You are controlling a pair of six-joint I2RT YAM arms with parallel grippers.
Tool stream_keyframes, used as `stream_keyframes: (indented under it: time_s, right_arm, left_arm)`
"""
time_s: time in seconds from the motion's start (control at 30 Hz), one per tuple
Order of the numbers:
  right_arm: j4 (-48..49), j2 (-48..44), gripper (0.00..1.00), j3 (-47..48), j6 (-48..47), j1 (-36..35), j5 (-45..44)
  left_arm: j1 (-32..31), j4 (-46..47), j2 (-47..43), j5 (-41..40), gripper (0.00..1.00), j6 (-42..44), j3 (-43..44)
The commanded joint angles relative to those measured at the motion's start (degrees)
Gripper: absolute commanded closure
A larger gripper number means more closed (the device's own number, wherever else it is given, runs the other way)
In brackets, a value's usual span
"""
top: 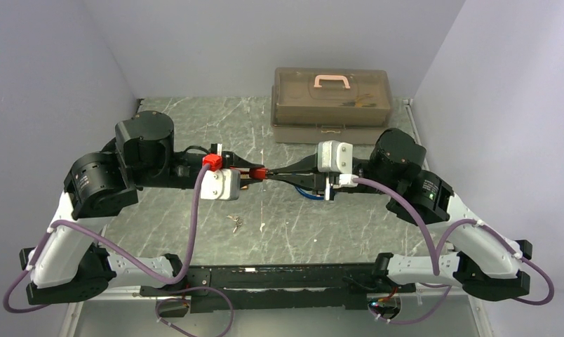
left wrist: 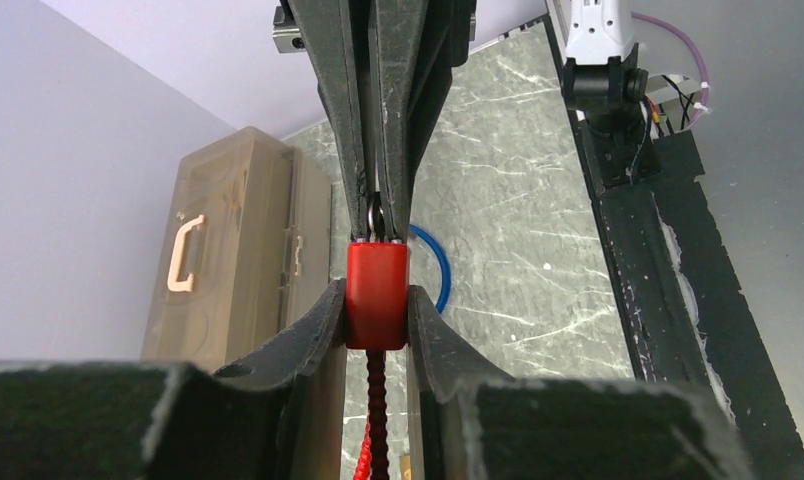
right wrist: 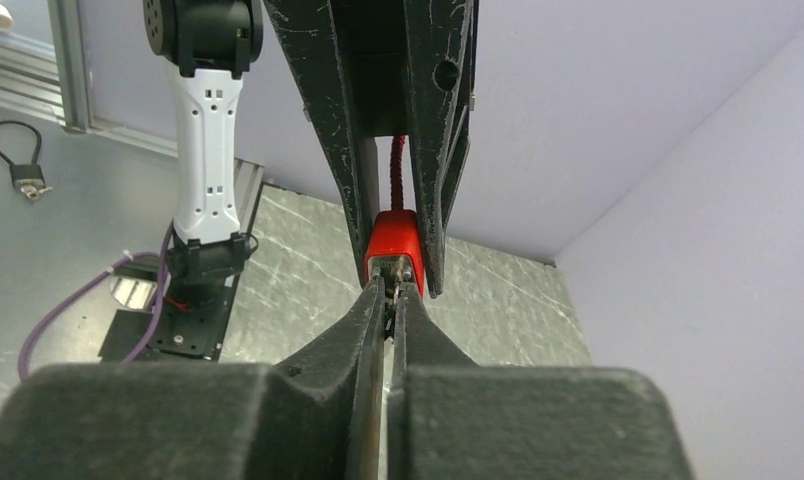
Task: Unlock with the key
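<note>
The lock [top: 259, 173] is a small red block held in mid-air over the table's middle, with a red beaded cable [left wrist: 379, 405] trailing from it. My left gripper [left wrist: 376, 312] is shut on the lock's [left wrist: 376, 293] sides. Facing it, my right gripper [right wrist: 390, 296] is closed tip to tip against the lock's [right wrist: 391, 240] metal end face. A thin dark key [left wrist: 375, 214] shows between its fingertips, pinched there and reaching to that face. How deep the key sits is hidden by the fingers.
A brown translucent toolbox [top: 332, 105] with a pink handle stands at the back of the marble table [top: 195, 126]. A small bunch of keys [top: 235, 223] lies on the table below the grippers. A blue loop [top: 309, 194] lies under the right arm.
</note>
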State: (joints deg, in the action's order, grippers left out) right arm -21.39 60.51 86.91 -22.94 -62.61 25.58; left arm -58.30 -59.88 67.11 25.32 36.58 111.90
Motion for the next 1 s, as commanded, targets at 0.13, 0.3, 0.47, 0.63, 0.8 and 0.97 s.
stream_keyframes:
  time_s: [0.13, 0.3, 0.47, 0.63, 0.8, 0.97]
  right_arm:
    - [1.2, -2.3, 1.00, -1.2, -0.5, -0.2, -3.1]
    - [2.5, -5.7, 1.00, -4.8, -1.8, -0.3, -3.8]
    - [0.9, -5.7, 1.00, -4.3, -3.1, -0.4, -2.9]
    - [-1.6, -4.2, 1.00, -1.6, -2.7, -0.5, -3.6]
    - [-5.0, -3.5, 1.00, 1.8, -0.1, -0.5, -5.7]
    - [-9.5, -1.4, 1.00, 5.1, 1.4, -0.4, -4.6]
  left_arm:
    - [0.8, 4.4, -0.6, 0.8, 1.00, -2.9, 1.0]
    - [5.7, 6.8, -1.5, 6.0, 1.00, -9.9, -1.8]
    - [11.8, 9.9, -1.3, 15.5, 1.00, -19.9, -4.8]
    - [13.1, 10.6, -0.9, 17.7, 1.00, -21.2, -5.4]
    - [13.0, 10.2, -1.8, 17.6, 1.00, -20.3, -6.9]
    - [13.1, 10.7, -2.6, 17.8, 1.00, -21.0, -8.2]
